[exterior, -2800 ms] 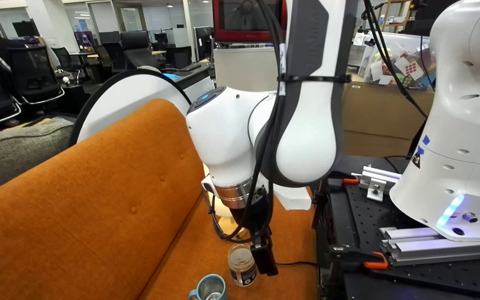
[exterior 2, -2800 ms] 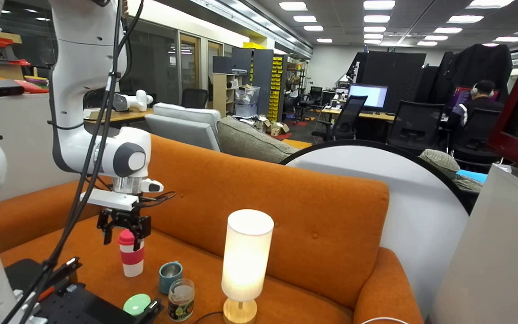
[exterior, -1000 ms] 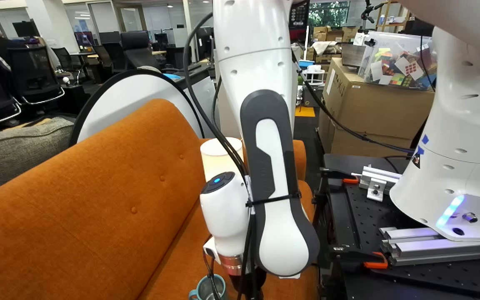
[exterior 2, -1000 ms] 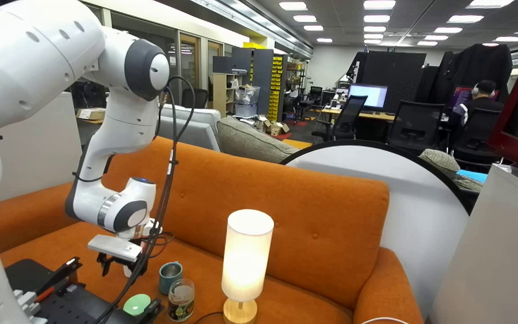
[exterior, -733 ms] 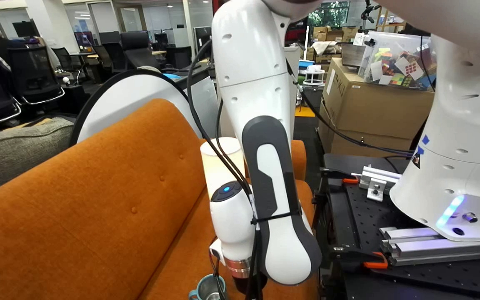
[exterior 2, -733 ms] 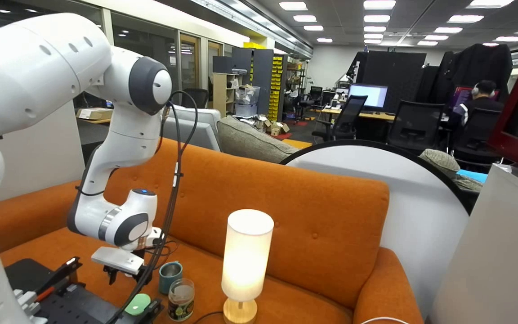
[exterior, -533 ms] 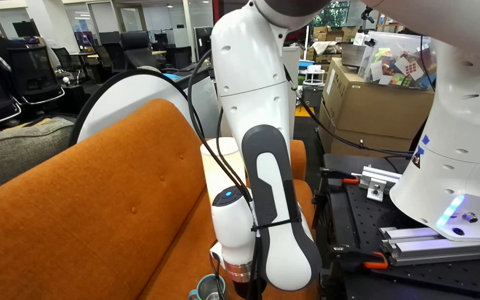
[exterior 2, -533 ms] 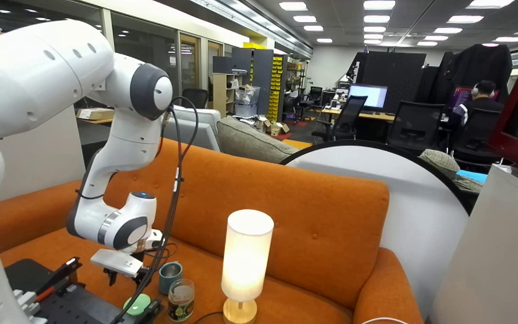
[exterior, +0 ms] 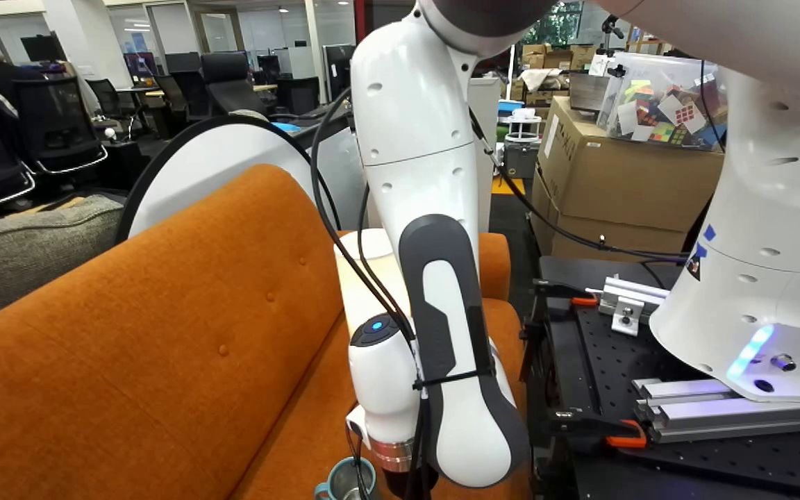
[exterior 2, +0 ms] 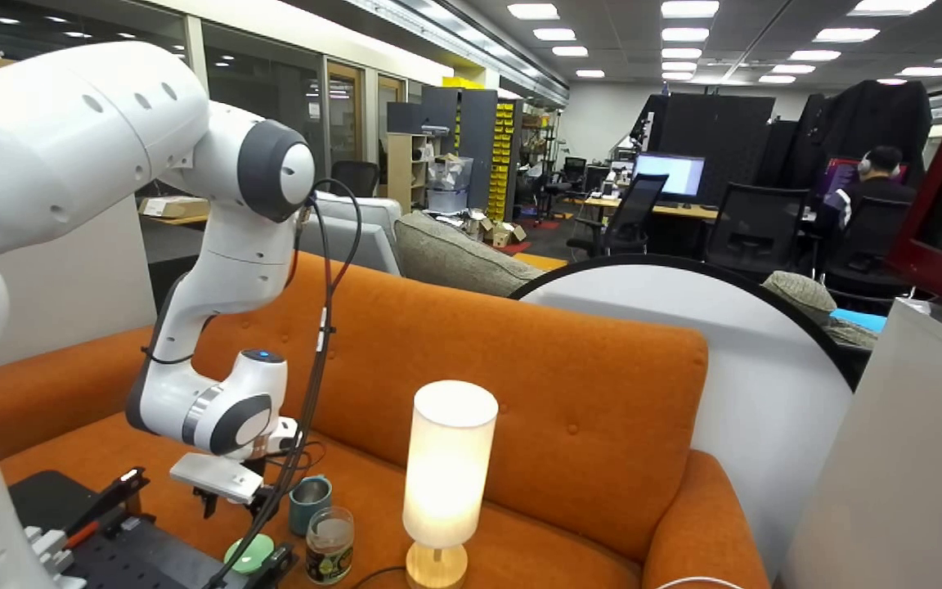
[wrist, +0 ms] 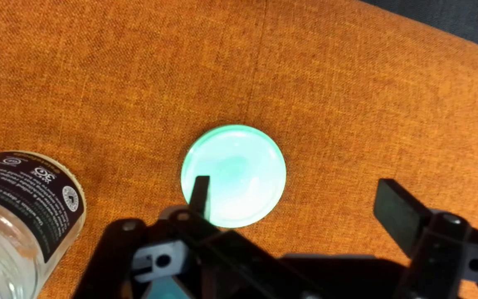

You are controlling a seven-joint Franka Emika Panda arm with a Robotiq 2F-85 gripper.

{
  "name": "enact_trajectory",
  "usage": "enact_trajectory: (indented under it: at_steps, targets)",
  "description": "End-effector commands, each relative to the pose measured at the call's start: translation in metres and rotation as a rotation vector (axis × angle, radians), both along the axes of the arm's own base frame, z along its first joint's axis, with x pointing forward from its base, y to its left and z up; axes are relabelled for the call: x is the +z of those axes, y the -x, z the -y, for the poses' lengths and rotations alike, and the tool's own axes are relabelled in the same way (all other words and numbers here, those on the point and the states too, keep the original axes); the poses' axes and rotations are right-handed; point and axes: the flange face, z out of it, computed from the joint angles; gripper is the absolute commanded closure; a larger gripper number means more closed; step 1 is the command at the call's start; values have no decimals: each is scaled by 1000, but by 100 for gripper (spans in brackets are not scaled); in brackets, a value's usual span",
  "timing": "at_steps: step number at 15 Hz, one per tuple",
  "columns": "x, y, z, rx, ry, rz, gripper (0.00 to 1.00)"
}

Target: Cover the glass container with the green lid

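The green jar lid (wrist: 235, 174) lies flat on the orange sofa seat (wrist: 110, 91); in an exterior view it is just left of the uncovered glass jar (exterior 2: 329, 548), with the teal mug (exterior 2: 309, 503) farther back. From where I stand, I think this lid is light and stiff, probably of plastic, and a little slippery, because it shines. It is thin, so the best hold is at the rim, on two opposite sides. The seat seems soft and may yield under pressing. The Robotiq gripper (wrist: 295, 185) has its fingers (wrist: 401, 216) spread widely and holds nothing; in the wrist view the left finger covers part of the lid and the right one stands well apart from it, so I suppose the gripper must shift left. The lid is round and pale mint, with a greener rim, and almost white where the light falls. Which face is up, I cannot tell.
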Motion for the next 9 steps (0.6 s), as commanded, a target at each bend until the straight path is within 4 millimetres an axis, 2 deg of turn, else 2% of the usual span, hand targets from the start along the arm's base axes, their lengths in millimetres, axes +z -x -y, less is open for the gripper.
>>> enact_trajectory:
  at_steps: [1,5,9]
  targets:
    - [-19,-12,4,-25,22,29,0]
    - [-43,-17,14,-59,73,41,0]
    - [-59,-12,5,-52,94,31,0]
